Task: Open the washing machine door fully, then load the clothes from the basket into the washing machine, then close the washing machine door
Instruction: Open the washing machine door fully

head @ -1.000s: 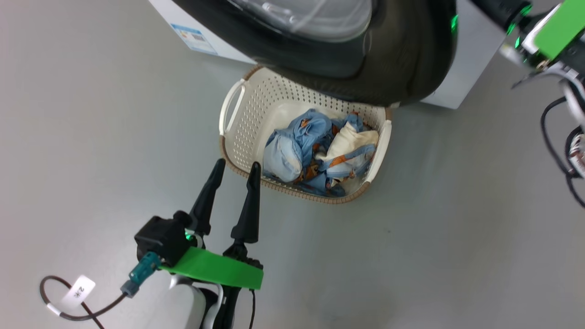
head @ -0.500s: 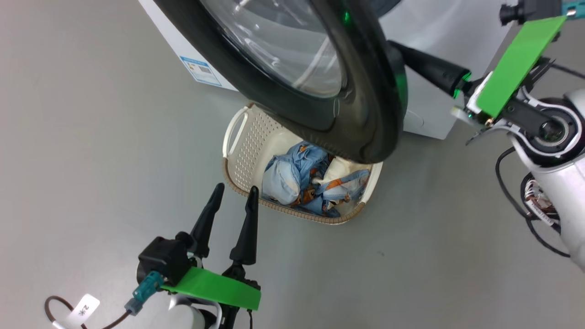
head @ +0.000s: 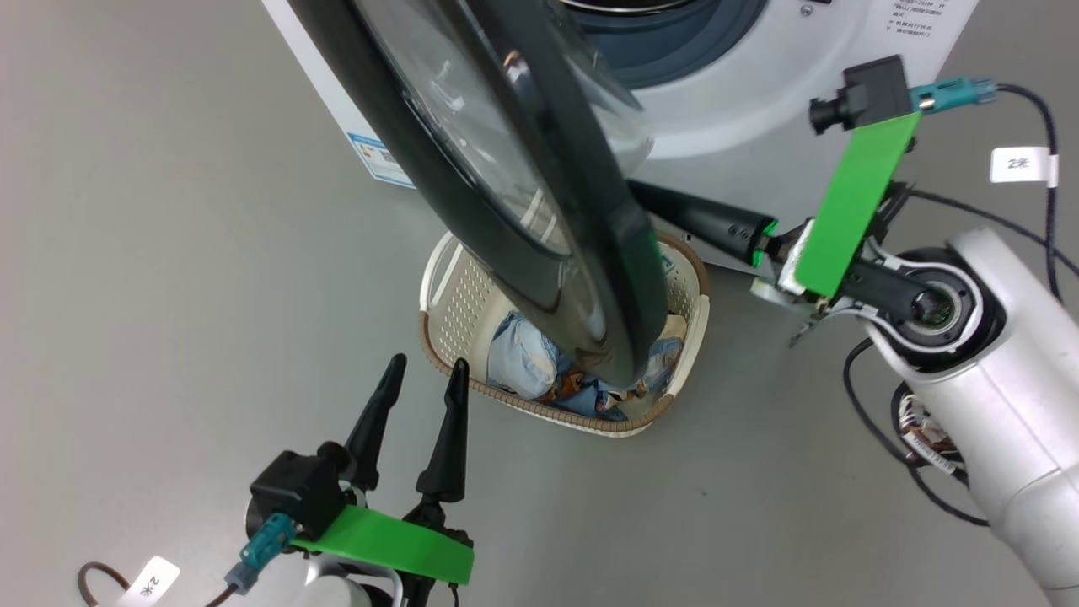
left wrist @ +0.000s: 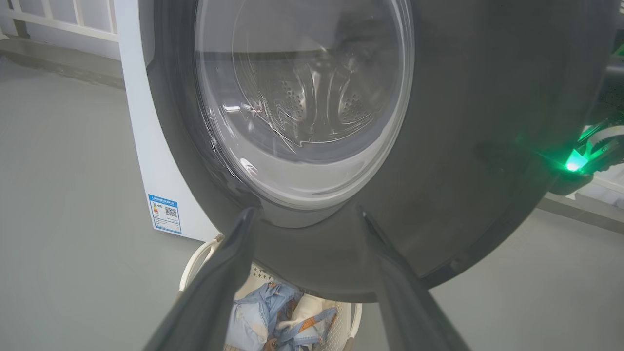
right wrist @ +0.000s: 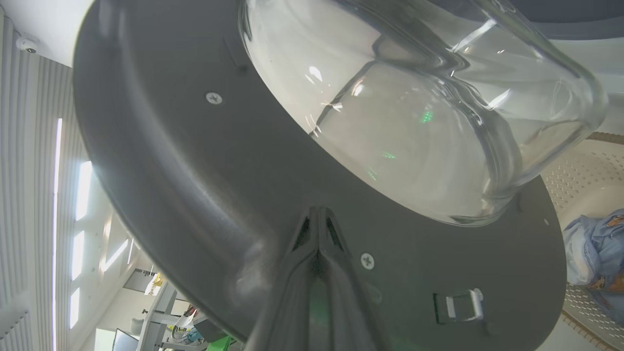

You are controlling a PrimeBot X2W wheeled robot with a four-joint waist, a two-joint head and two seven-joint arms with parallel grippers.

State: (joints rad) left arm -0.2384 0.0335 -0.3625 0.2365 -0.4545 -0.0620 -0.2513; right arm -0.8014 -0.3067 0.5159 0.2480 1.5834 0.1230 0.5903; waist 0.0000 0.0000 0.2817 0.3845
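head view: the washing machine door (head: 497, 194) stands part-open, edge-on to me, overhanging the basket (head: 447, 308), which sits on the floor (head: 169, 253) just in front of the washing machine (head: 759, 118). the clothes (head: 523, 367) lie bunched inside the basket, half hidden under the door's black rim. my left gripper (head: 427, 367) hovers near the basket's near edge, fingers spread, holding nothing. my right gripper (head: 670, 211) reaches behind the door, its tips hidden by the rim.

left wrist view: the spread fingers (left wrist: 219, 287) frame the door's outer face and its glass (left wrist: 302, 107), with basket and clothes below.

right wrist view: the fingers (right wrist: 297, 282) are pressed together and empty, tips against the door's dark inner ring (right wrist: 195, 161) beside the bulging glass. i think they're touching, though the wide lens makes that hard to confirm.

my read: the door is rigid, hinged and fairly heavy, and its glossy surface could let a closed tip skid. i'd push on the plastic ring, never the glass. the clothes look soft and light; pinch a top fold.
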